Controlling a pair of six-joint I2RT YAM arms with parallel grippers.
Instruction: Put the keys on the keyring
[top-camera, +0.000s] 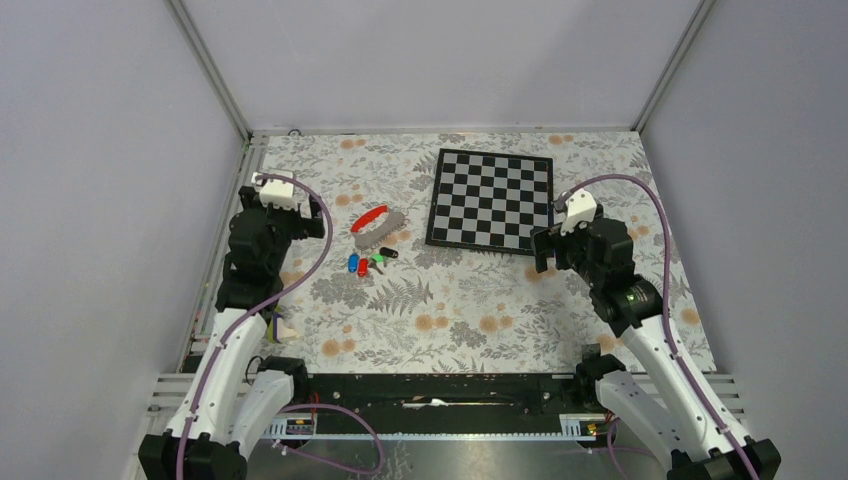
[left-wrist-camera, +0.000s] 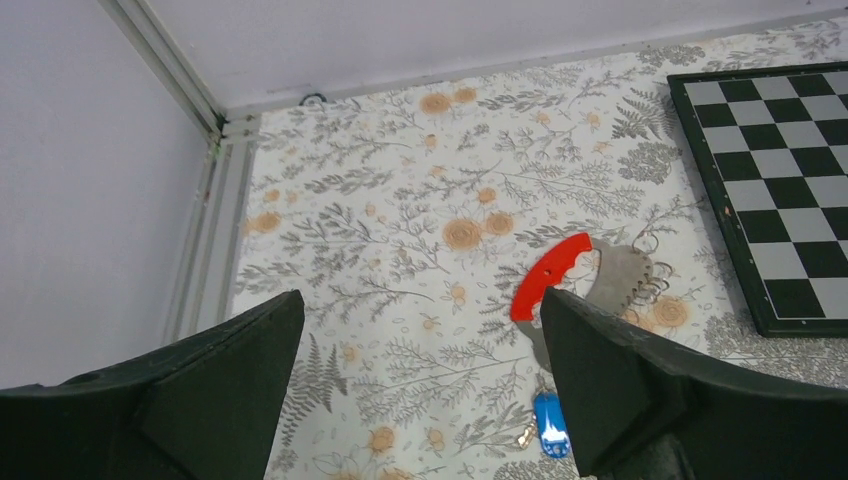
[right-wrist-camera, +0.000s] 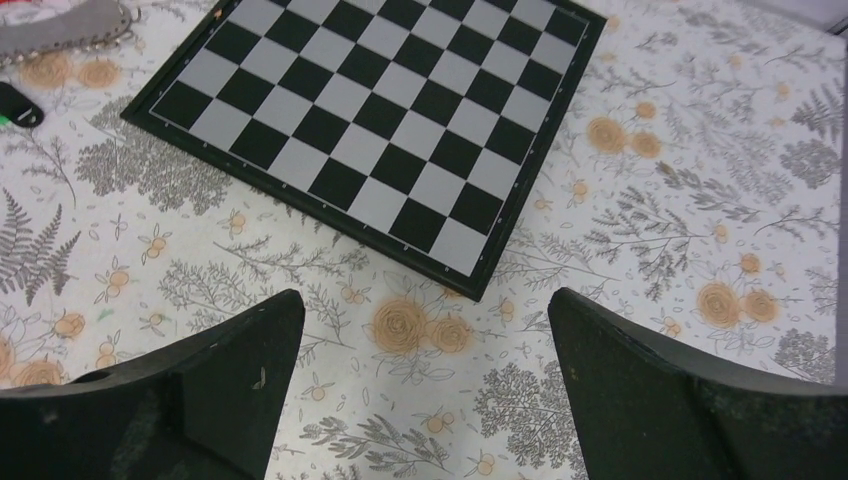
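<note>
The keys (top-camera: 365, 262) lie in a small cluster on the floral cloth left of centre: a blue tag (top-camera: 352, 263), a red tag (top-camera: 363, 267) and a green tag (top-camera: 377, 260). Just behind them lies the keyring (top-camera: 378, 225), a curved red-and-grey piece. In the left wrist view the keyring (left-wrist-camera: 580, 285) and the blue key (left-wrist-camera: 551, 437) sit by the right finger. My left gripper (top-camera: 305, 215) (left-wrist-camera: 422, 300) hangs open to the left of them, holding nothing. My right gripper (top-camera: 545, 250) (right-wrist-camera: 425, 298) is open over bare cloth near the board's corner.
A black-and-white chessboard (top-camera: 490, 200) (right-wrist-camera: 400, 120) lies at the back right of centre. A small yellow-and-white block (top-camera: 283, 325) sits beside the left arm. Grey walls and metal rails (top-camera: 245, 160) close in the table on three sides.
</note>
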